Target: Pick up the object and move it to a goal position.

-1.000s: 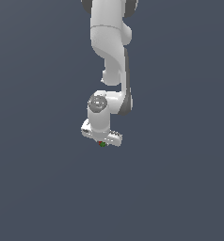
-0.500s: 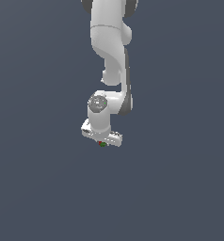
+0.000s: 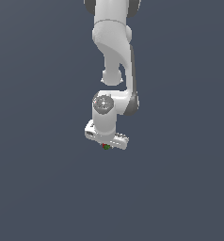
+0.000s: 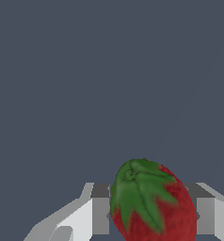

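- Object: a red strawberry with a green leafy cap, seated between the gripper's fingers.
- Gripper closed to the fruit's width, a finger pressed against each flank.
- Exterior view: object just visible beneath the gripper, under the white arm.
- Background: uniform dark grey.

We see the white Panda arm coming down from the top edge, wrist bent, against a plain dark grey-blue background. Gripper points down, its body slightly tilted. A tiny red object with a green patch sits at its underside, touching it. Fingers too small to resolve; can't tell jaw state here.
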### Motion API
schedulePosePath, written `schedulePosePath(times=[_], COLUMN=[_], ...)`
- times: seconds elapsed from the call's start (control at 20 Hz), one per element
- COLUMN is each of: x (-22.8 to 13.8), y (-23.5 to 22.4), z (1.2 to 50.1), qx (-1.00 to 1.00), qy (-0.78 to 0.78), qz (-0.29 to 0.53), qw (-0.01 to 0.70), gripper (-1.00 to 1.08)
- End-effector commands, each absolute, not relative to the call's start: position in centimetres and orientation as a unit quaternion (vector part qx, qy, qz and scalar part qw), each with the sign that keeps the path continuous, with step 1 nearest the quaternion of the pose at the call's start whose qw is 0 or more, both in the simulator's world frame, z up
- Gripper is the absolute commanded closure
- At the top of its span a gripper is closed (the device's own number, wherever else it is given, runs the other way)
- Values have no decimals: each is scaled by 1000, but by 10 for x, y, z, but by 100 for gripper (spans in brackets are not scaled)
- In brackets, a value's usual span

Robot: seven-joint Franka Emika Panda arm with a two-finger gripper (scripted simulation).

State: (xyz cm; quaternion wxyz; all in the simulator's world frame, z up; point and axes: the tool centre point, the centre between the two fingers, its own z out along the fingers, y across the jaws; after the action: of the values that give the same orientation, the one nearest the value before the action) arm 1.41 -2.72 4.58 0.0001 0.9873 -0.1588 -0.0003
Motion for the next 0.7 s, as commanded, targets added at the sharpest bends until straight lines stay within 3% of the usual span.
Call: schedulePosePath(times=[0.0,0.65], x=[25,93], y=[-17,40], z=[56,112], qx=[987,987], qy=[-159,-159], qz=[0,0], qw=[0,0], gripper=[108,108])
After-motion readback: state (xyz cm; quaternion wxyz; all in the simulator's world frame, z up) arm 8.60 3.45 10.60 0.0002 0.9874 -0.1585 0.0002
